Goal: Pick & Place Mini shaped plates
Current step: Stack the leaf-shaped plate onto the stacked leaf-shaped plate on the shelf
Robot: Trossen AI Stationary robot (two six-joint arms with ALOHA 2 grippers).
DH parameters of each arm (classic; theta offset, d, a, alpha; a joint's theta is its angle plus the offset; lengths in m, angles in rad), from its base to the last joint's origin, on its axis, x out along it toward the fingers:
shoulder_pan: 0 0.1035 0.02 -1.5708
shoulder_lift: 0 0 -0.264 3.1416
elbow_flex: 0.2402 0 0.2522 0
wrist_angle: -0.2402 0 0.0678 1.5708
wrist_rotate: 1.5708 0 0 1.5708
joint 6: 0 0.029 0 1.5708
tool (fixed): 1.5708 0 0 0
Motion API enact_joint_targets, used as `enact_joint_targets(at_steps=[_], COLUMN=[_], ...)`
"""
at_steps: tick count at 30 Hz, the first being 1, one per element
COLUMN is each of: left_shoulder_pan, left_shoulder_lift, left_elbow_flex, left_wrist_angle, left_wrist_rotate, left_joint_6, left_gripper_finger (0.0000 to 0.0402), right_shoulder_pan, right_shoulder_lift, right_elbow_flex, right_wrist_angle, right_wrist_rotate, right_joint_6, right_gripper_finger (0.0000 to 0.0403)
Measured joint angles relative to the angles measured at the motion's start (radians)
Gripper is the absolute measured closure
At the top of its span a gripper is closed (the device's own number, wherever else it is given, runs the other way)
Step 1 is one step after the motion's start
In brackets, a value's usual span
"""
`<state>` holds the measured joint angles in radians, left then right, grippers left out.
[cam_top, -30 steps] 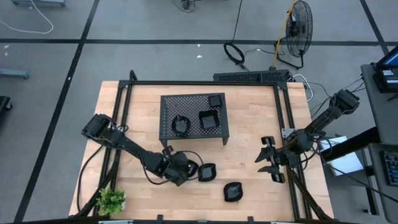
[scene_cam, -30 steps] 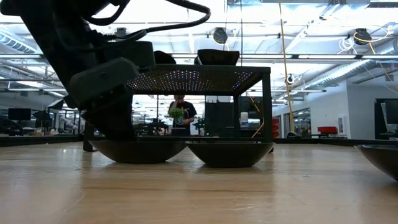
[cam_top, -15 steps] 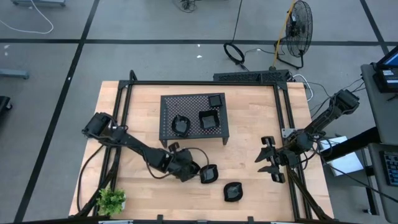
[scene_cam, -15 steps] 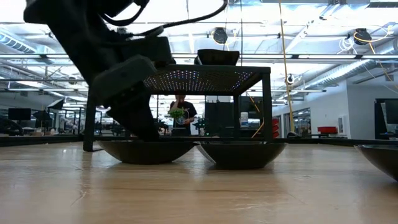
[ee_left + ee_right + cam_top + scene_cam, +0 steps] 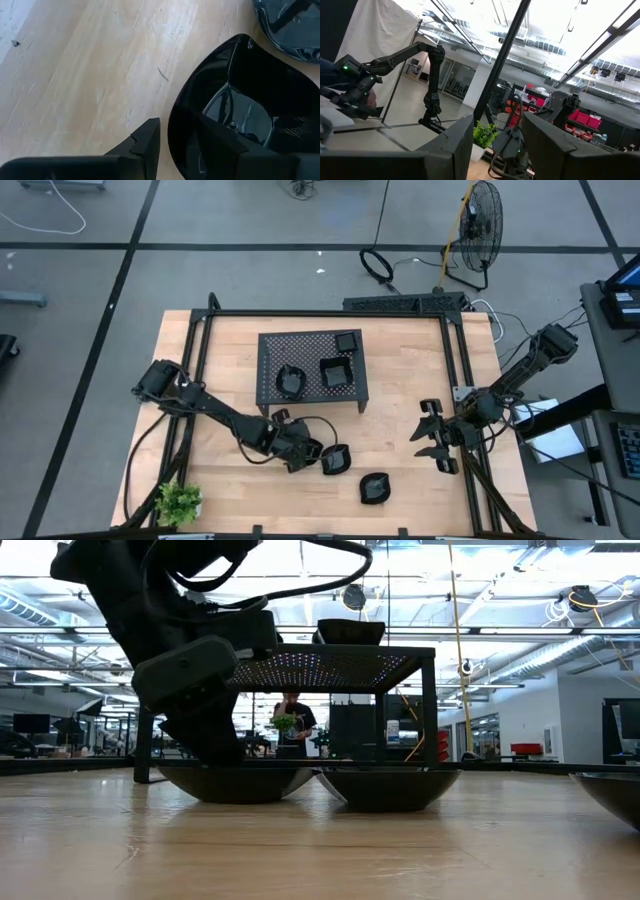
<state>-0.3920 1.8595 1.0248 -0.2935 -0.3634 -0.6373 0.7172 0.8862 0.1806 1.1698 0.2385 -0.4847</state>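
The left end effector is low over the worktop near its front edge, its fingers set astride the rim of a plate: one finger outside the rim, the other inside the bowl. They are still part open around that rim, and in the low view this plate rests on the wood. A second plate lies just beside it, their rims nearly touching, and a third sits nearer the front edge. The rack stands toward the back of the worktop with three plates on top. The right end effector hangs over the right side, its fingers apart and holding nothing. A plant occupies the front left corner.
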Motion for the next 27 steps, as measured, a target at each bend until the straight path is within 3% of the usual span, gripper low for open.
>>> enact_joint_targets(at_steps=[7, 15, 23, 27], left_shoulder_pan=[0.0, 0.004, -0.002, -0.029], left_shoulder_lift=[0.0, -0.003, -0.083, -0.186], left_elbow_flex=[0.0, 0.003, 0.0, 0.0], left_wrist_angle=[0.011, 0.012, 0.0, 0.011], left_wrist_rotate=[0.025, 0.129, 0.128, 0.054], left_joint_6=[-0.076, -0.111, -0.228, -0.283], left_gripper_finger=[0.0282, 0.0391, 0.0397, 0.0394], right_shoulder_pan=[0.0, 0.0, 0.0, 0.0], right_shoulder_lift=[0.0, 0.0, 0.0, 0.0], right_elbow_flex=[0.0, 0.0, 0.0, 0.0], right_wrist_angle=[0.0, 0.0, 0.0, 0.0], right_wrist_rotate=[0.0, 0.0, 0.0, 0.0], right_joint_6=[0.0, 0.0, -0.001, -0.002], right_gripper_finger=[0.0248, 0.0248, 0.0248, 0.0248])
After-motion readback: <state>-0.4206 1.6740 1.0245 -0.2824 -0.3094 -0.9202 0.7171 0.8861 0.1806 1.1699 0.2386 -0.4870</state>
